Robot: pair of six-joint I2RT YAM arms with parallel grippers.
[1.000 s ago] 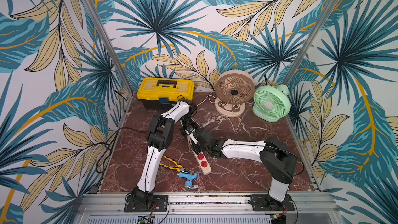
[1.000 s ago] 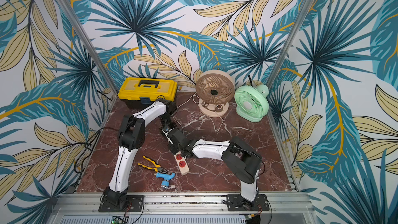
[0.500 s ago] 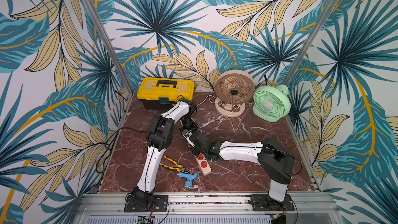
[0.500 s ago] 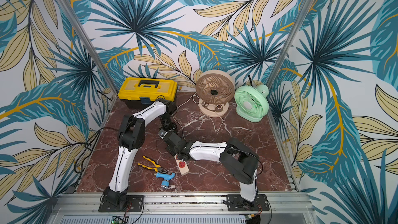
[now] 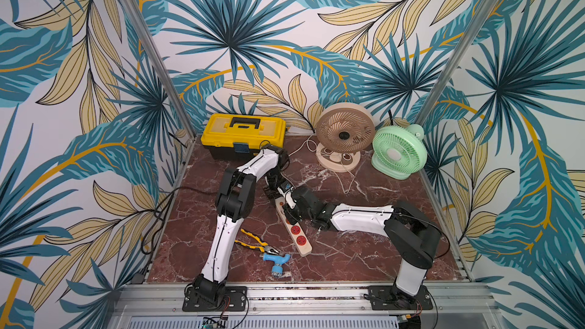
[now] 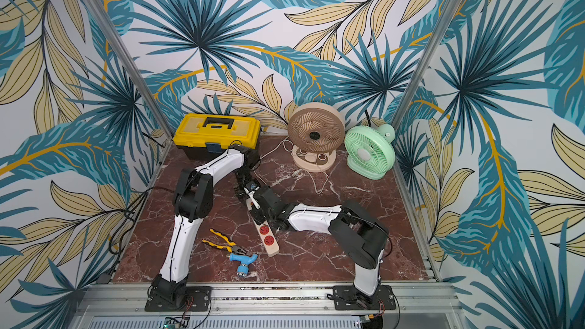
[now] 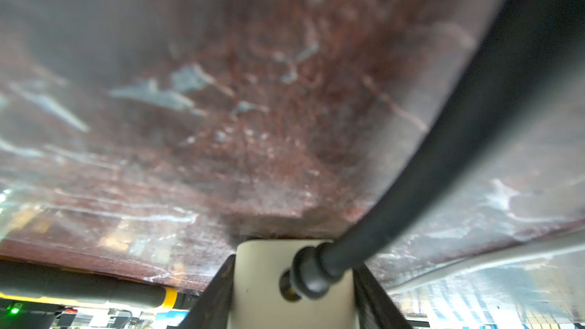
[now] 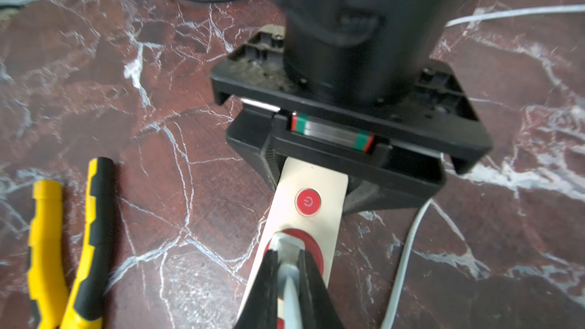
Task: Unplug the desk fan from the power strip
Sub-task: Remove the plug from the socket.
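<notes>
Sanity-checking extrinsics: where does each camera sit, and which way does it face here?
Top views: stereo pair high at the front, looking down and back over the table; both whole arms show.
Left wrist: on the left arm, looking along the left claw at the cord end of the power strip.
Right wrist: on the right arm, looking along the right claw at the white plug, left claw beyond.
Shared: both wrist views show the strip's clamped end.

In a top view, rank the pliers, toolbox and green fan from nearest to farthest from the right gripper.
From the right gripper, in a top view:
1. Pliers, toward the front, to its left.
2. Toolbox, back left corner.
3. Green fan, back right corner.
</notes>
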